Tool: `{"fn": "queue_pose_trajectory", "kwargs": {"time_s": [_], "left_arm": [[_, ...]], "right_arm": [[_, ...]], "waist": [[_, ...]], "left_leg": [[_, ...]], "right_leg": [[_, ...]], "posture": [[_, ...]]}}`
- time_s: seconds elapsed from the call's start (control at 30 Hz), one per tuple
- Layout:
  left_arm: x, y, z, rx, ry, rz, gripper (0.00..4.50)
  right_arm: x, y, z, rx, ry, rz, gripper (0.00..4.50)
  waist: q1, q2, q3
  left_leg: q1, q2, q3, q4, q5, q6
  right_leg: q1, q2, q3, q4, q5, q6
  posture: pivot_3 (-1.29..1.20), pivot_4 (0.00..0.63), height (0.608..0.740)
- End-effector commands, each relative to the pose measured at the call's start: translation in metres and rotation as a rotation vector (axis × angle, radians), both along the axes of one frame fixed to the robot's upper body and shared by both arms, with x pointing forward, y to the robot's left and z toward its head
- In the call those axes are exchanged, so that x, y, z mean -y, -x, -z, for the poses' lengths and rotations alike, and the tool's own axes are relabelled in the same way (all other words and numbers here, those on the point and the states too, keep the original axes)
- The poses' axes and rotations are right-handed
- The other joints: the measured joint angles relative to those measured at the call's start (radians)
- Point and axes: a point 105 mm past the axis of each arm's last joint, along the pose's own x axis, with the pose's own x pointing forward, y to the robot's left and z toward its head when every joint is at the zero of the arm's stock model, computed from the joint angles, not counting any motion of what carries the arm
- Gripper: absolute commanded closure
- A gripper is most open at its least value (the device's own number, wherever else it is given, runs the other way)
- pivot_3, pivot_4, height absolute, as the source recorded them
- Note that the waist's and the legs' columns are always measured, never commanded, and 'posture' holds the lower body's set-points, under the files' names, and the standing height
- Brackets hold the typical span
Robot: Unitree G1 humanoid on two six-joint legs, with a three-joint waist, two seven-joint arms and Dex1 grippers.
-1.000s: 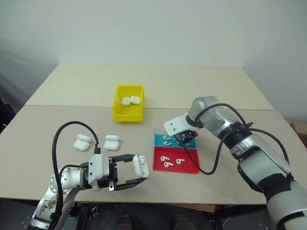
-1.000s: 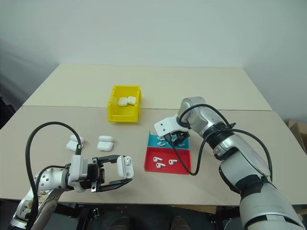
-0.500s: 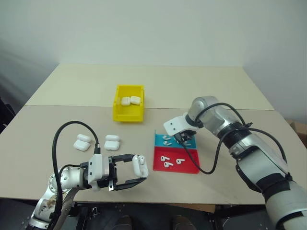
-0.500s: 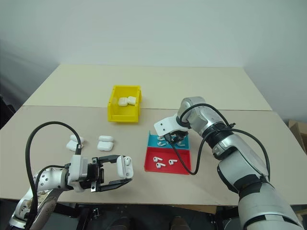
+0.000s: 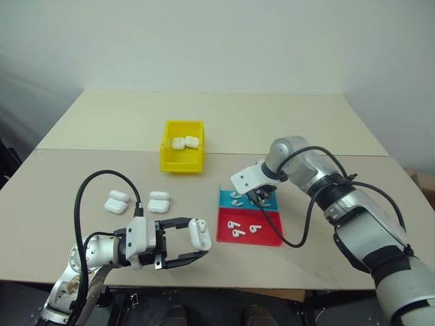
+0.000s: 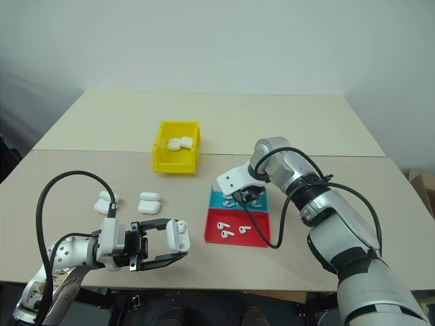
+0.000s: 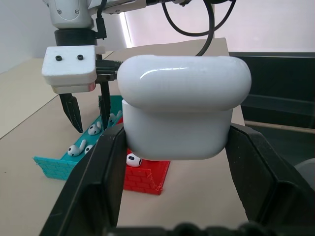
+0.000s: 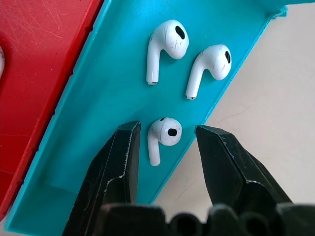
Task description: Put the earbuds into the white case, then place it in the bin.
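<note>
Four tiny glossy white plastic earbuds (image 8: pixel 165 134) lie in the shallow teal tray half (image 8: pixel 98 128); the right claw (image 8: pixel 167 147) straddles one, part-open, needing closure. The left claw (image 5: pixel 194 246) clamps the small glossy white case (image 5: pixel 199 233), left of the tray.

The bin (image 5: pixel 181 156) is bright yellow. Near it, the tray (image 5: pixel 248 216) is half teal-blue, half red, holding glossy white earbuds (image 8: pixel 165 135). The white case (image 7: pixel 183 110) sits between black fingers (image 7: pixel 96 177). The table (image 5: pixel 306 129) is beige.
</note>
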Motion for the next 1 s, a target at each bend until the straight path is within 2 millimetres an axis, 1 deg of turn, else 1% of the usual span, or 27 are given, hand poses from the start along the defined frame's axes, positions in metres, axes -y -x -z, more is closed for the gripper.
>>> {"fn": "queue_pose_trajectory", "kwargs": {"time_s": [0.03, 0.47, 1.0], "left_arm": [[0.0033, 0.0042, -0.0062, 0.032, -0.007, 0.019, 1.75], [0.0031, 0.0033, -0.0067, 0.035, -0.008, 0.021, 1.75], [0.0036, 0.0033, -0.0064, 0.034, -0.009, 0.020, 1.75]], "right_arm": [[-0.0003, -0.0016, -0.0119, 0.028, -0.015, -0.013, 2.86], [0.0031, -0.0028, -0.0087, 0.037, -0.007, -0.013, 2.86], [0.0015, -0.0019, -0.0068, 0.049, -0.004, -0.038, 2.86]], "waist": [[0.000, 0.000, 0.000], [0.000, 0.000, 0.000], [0.000, 0.000, 0.000]], "left_leg": [[0.000, 0.000, 0.000, 0.000, 0.000, 0.000], [0.000, 0.000, 0.000, 0.000, 0.000, 0.000], [0.000, 0.000, 0.000, 0.000, 0.000, 0.000]], "right_leg": [[0.000, 0.000, 0.000, 0.000, 0.000, 0.000], [0.000, 0.000, 0.000, 0.000, 0.000, 0.000], [0.000, 0.000, 0.000, 0.000, 0.000, 0.000]], "posture": [[0.00, 0.150, 0.740], [0.00, 0.150, 0.740], [0.00, 0.150, 0.740]]}}
